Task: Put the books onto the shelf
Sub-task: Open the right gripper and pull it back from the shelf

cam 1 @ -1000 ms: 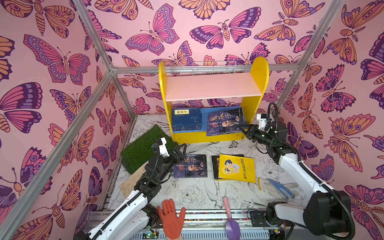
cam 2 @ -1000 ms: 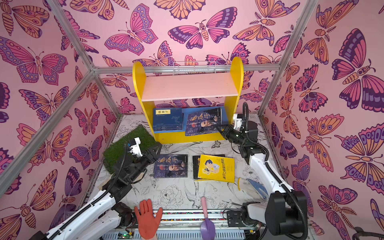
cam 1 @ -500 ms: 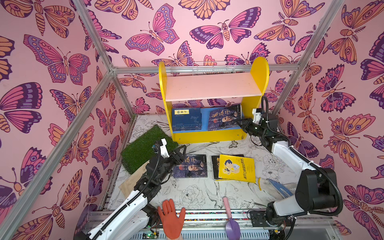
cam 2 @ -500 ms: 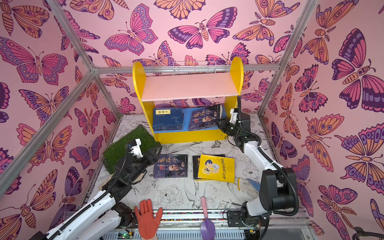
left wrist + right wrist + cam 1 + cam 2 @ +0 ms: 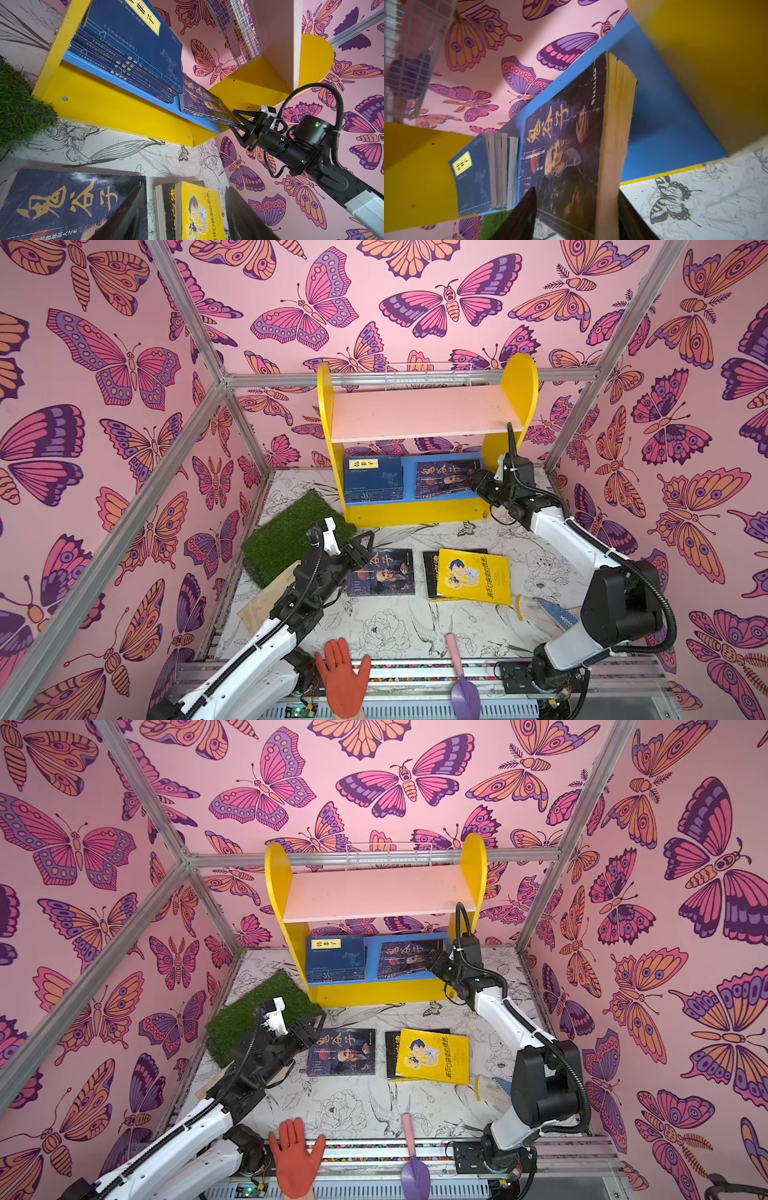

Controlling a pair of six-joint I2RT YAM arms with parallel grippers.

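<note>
While my right fingers (image 5: 527,207) sit apart around the shelved book (image 5: 444,483), my left fingers (image 5: 126,212) gape over the table book (image 5: 384,572).

Bright, even light in both top views; the shelf (image 5: 424,414) shades its lower board. Right wrist view dim, motion-smeared.

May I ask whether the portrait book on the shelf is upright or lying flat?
Lying flat: the portrait book rests cover up on the blue board beside the navy stack.

White arms (image 5: 577,547), black joints (image 5: 619,605), ribbed cables (image 5: 340,112), black fingers (image 5: 128,216)
</note>
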